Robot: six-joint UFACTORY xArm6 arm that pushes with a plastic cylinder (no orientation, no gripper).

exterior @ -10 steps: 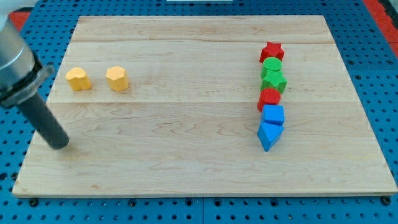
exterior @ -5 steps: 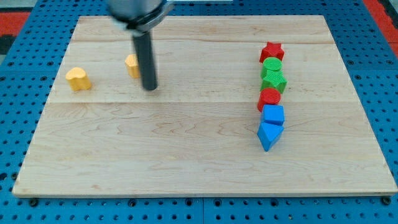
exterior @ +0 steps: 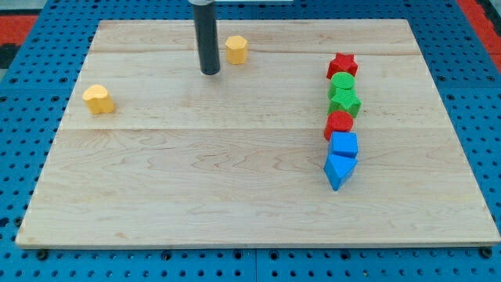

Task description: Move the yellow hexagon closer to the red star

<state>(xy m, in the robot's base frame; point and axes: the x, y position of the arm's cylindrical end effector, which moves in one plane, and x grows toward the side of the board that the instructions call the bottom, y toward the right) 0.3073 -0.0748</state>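
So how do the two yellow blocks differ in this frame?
The yellow hexagon sits near the view's top, towards the middle; the other yellow block lies lower, near the board's left edge. The hexagon is just right of my tip; the other is far left of it. The hexagon is faceted; the other looks rounded and notched on top. Both are yellow, similar in size.

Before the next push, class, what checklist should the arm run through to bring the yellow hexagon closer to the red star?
1. My tip sits on the view's left of the yellow hexagon: ok.
2. Tip touching hexagon: not ok, a gap shows.
3. Board between hexagon and red star clear: ok.
4. Other yellow block out of the way: ok.
5. Tip level with hexagon for a straight push: not ok, it sits lower in view.
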